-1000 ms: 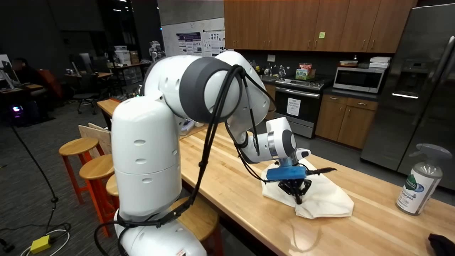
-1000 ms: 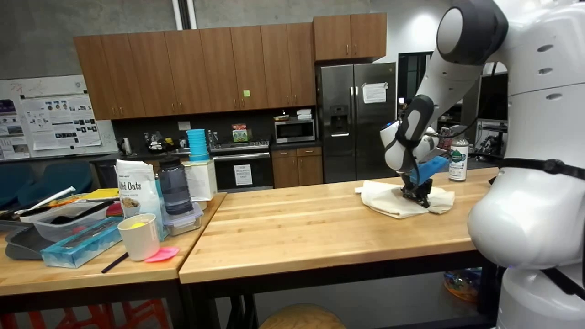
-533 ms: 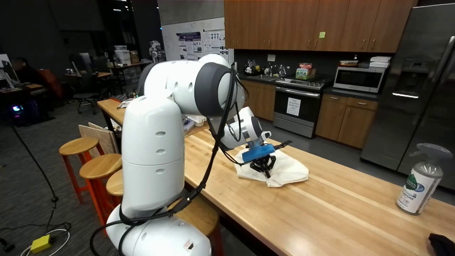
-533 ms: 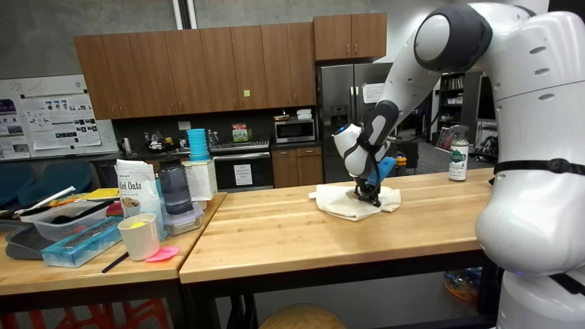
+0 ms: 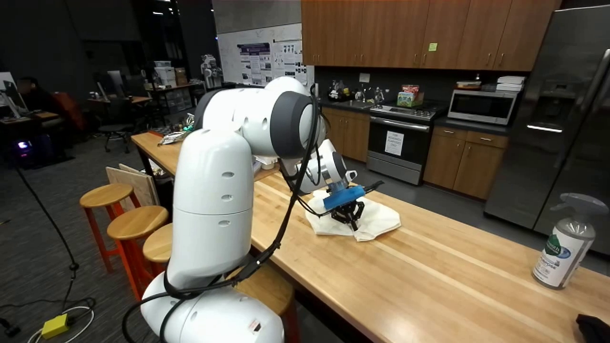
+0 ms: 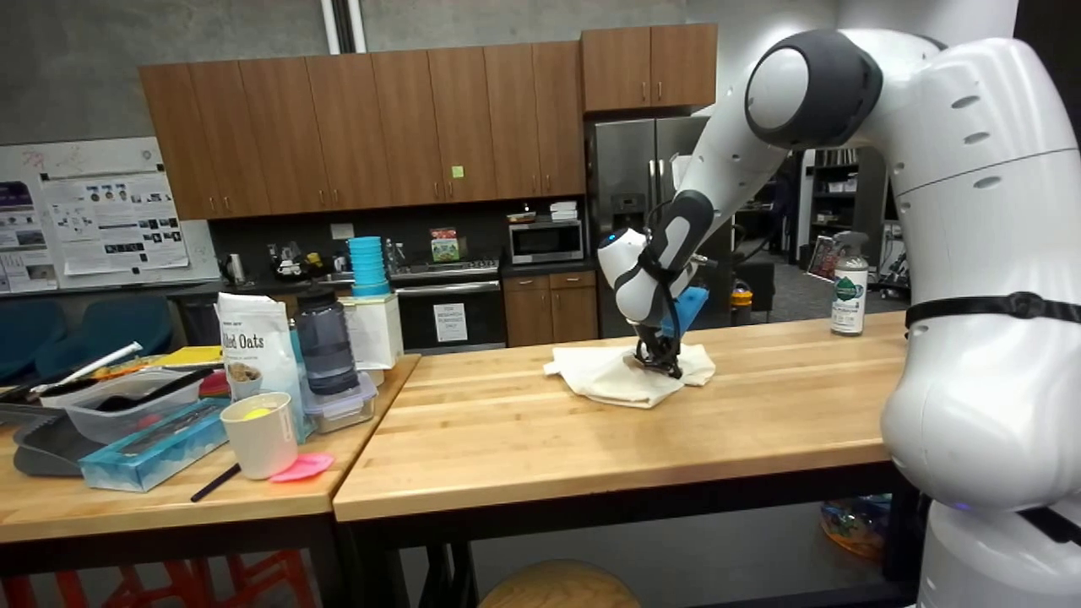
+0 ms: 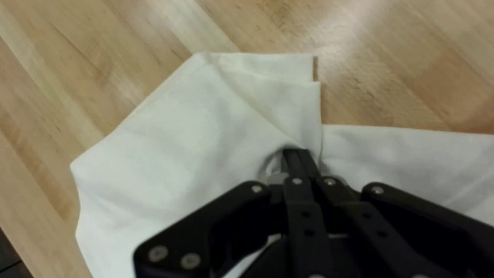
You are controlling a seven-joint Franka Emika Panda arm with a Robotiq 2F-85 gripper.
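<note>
Cloth [image 7: 166,154] touches the clenched pincer [image 7: 299,154] in the wrist view; both exterior views add a spray bottle [image 5: 563,252].

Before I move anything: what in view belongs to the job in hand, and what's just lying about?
Likely in the job:
gripper, shut, touching the white cloth
white cloth, lying rumpled on the wooden table

Likely just lying about:
spray bottle, upright on the wooden table
oats bag and cup, at the adjoining table
stools
</note>
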